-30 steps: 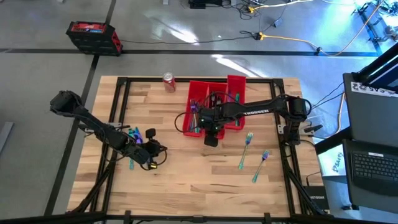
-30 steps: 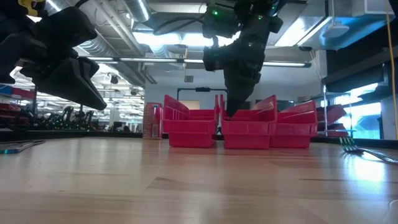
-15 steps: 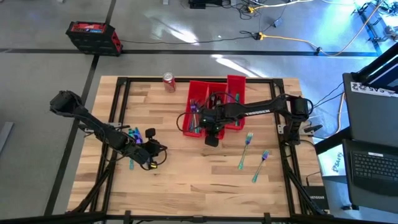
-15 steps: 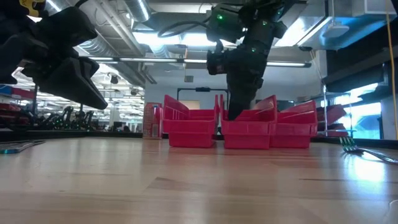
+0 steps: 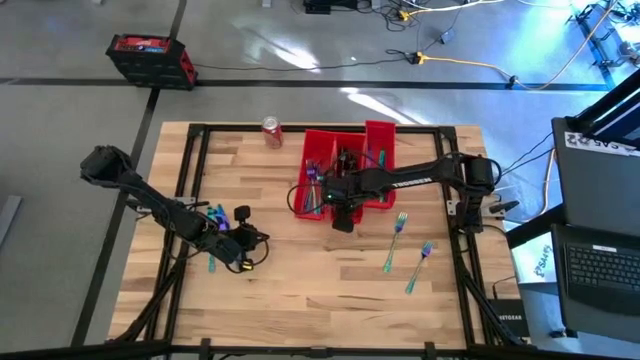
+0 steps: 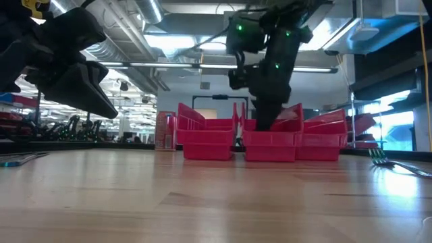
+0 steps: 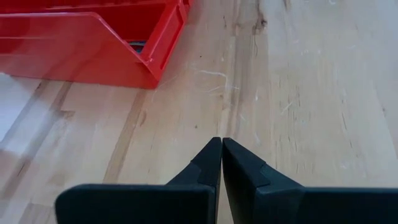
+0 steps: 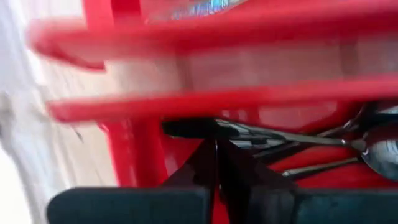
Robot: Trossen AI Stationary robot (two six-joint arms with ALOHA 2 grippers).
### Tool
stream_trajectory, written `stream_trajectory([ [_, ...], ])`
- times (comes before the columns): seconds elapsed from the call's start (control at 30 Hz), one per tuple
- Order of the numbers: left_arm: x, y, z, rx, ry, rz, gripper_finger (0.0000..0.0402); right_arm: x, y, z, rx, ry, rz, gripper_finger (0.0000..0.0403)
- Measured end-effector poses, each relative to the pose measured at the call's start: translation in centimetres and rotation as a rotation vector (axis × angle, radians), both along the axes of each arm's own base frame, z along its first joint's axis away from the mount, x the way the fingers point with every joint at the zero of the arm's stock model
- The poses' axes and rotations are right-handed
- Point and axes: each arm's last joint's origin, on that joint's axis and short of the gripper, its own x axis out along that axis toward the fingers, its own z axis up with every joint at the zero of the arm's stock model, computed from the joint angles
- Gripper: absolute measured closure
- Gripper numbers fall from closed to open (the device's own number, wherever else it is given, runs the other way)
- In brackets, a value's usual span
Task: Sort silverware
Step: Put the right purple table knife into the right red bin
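Over the middle red bin (image 5: 345, 175), my right gripper (image 5: 342, 221) hangs pressed together, empty. Two forks (image 5: 396, 240) lie on the bench (image 5: 300, 290) toward my base, long axes slanting away; my left gripper (image 7: 221, 155), likewise closed, sits farther off.

The table (image 5: 300, 280) was a pale wooden butcher-block top with a dark metal frame along its edges, filling the middle of the high view. Near its upper edge, left of centre, stood a red soda can (image 5: 271, 131). Just right of that, three long red bins (image 5: 375, 135) sat side by side. In the right part of the frame two teal forks (image 5: 394, 240) lay on the bare wood, close together and both slanted, the second fork (image 5: 419, 264) lower and further right. At the left, a few more teal pieces (image 5: 212, 262) lay on the wood.
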Motion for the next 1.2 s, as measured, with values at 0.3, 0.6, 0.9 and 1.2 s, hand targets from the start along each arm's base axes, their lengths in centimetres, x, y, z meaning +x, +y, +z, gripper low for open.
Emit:
stream_trajectory([
  [0.3,0.0,0.0,0.0,-0.001,0.001,0.0,0.0402,-1.1,0.1,3.8,-0.024,-0.1,-0.038,0.0403],
  [0.6,0.0,-0.1,0.0,-0.051,-0.011,0.018,0.0402,-4.9,2.1,10.8,-0.079,-0.284,-0.202,0.0403],
  [0.9,0.4,-0.7,0.4,-0.216,-0.041,-0.042,0.0402,-4.5,7.8,14.2,0.019,-0.638,-0.207,0.0403],
  [1.2,-1.3,-1.4,3.4,-0.371,-0.066,-0.32,0.0402,-0.7,11.8,13.6,0.093,-0.917,-0.126,0.0363],
])
